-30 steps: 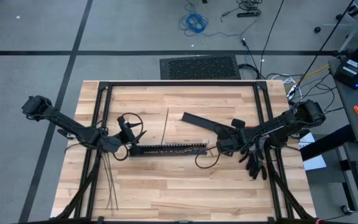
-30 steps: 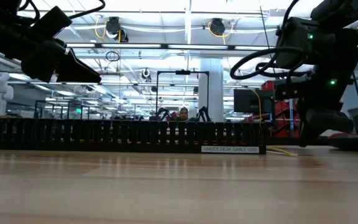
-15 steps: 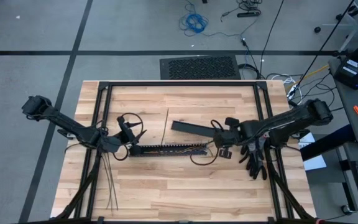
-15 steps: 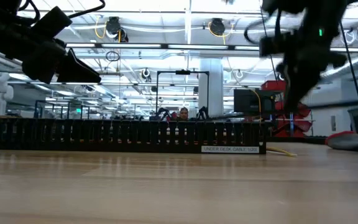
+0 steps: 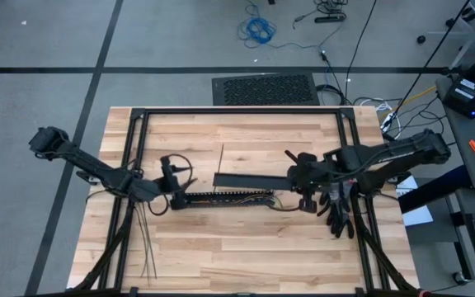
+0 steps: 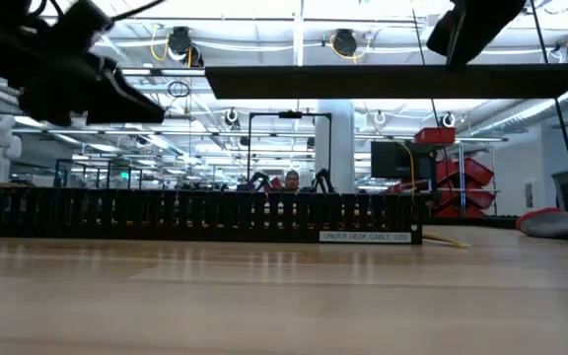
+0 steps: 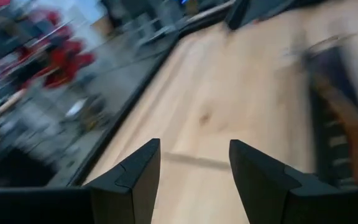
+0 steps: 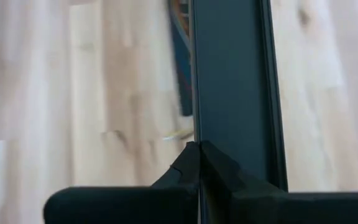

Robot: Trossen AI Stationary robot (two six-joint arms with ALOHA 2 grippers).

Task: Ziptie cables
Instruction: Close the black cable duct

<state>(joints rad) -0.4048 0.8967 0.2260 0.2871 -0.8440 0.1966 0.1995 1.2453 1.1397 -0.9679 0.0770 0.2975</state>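
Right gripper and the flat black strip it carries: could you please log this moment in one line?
right gripper: shut on flat black strip, held above slotted duct | left gripper: open, at duct's left end

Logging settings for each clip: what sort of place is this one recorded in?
Probably a robotics lab or industrial workshop: a wooden workbench on grey concrete floor, loose cables lying about, and, across the table, a big hall with ceiling strip lights and red equipment racks.

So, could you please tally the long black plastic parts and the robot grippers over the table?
Long black slotted plastic duct: 1
Flat black plastic cover strip, clamped in the right gripper: 1
Dark two-finger grippers, counting the open left gripper: 2
Total: 4
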